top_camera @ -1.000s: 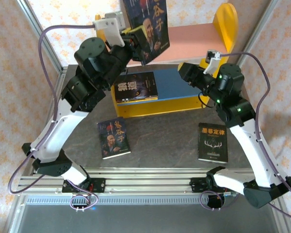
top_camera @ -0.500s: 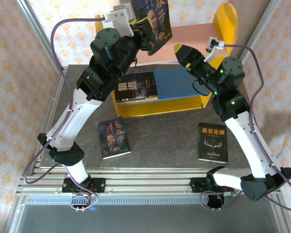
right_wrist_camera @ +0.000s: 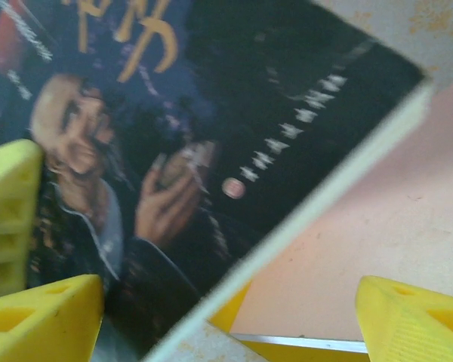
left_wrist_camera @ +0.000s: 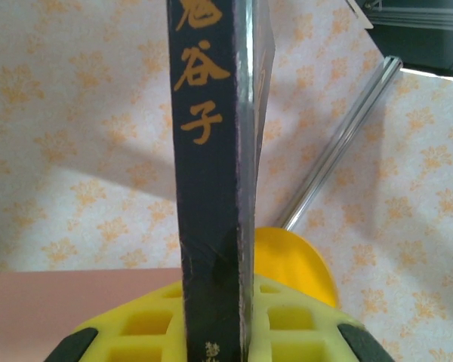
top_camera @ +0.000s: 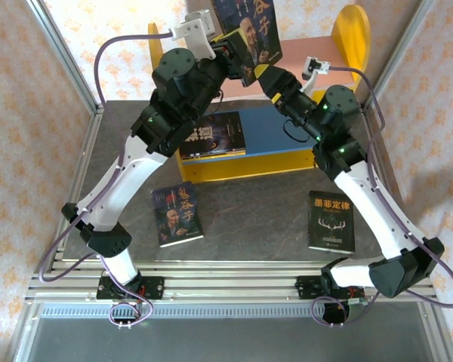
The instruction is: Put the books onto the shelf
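while your left gripper (top_camera: 238, 65) is clenched on the spine edge of the held book (top_camera: 247, 30), that book stands upright above the left part of the pink upper board (top_camera: 306, 54) of the shelf (top_camera: 352, 36), its cover turned toward the overhead camera. from the left wrist you see the held book (left_wrist_camera: 211, 188) edge-on, a dark spine with orange characters pinched between two yellow fingers (left_wrist_camera: 147, 328), with the pink upper board (left_wrist_camera: 75, 302) low on the left and one rounded yellow side panel (left_wrist_camera: 294, 256) behind. your right gripper (top_camera: 269, 80) sits just beside the held book's lower right corner. in the right wrist view its fingers (right_wrist_camera: 411, 317) are spread wide and released; the held book (right_wrist_camera: 174, 151), showing a face and a raised hand, lies tilted across the gap, with the pink upper board (right_wrist_camera: 377, 226) beyond it. you cannot tell whether either finger touches the cover. overhead you can count four books: the held one, a second book (top_camera: 219, 136) lying flat on the left half of the blue lower board (top_camera: 275, 128), and two flat on the table (top_camera: 249, 215), well apart. of those two, the third book (top_camera: 177, 213) lies near the left arm and the fourth book (top_camera: 331, 220) near the right arm.
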Controlling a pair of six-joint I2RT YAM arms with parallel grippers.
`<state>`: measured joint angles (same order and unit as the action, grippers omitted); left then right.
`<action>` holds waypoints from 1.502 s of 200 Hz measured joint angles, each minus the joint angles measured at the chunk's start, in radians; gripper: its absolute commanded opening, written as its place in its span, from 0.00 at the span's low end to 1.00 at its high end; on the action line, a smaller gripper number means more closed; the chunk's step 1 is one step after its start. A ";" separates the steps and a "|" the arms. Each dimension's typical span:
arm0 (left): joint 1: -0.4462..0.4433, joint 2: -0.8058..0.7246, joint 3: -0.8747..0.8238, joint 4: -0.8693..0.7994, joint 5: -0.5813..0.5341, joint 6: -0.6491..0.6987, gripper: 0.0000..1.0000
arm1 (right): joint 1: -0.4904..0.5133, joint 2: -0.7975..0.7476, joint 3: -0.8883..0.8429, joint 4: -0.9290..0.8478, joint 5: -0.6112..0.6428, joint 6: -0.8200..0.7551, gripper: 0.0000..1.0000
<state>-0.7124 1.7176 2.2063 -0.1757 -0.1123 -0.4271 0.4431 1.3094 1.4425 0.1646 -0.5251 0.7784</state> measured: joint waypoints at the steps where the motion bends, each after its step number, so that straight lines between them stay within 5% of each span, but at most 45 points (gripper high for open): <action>1: 0.000 -0.001 -0.003 0.002 0.000 0.000 0.00 | 0.001 0.001 0.000 0.003 0.000 0.001 0.86; 164: 0.000 -0.172 -0.401 0.318 -0.046 -0.179 0.00 | 0.045 0.023 -0.082 0.225 -0.021 0.141 0.72; 263: 0.000 -0.172 -0.402 0.353 -0.053 -0.205 0.00 | 0.045 0.025 -0.082 0.265 -0.009 0.168 0.48; 300: 0.001 -0.172 -0.402 0.359 -0.060 -0.205 0.00 | 0.045 0.025 -0.082 0.274 0.004 0.172 0.30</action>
<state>-0.7113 1.5452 1.8042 0.1837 -0.1722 -0.6323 0.4881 1.3342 1.3602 0.4381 -0.5209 0.9508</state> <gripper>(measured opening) 0.137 0.348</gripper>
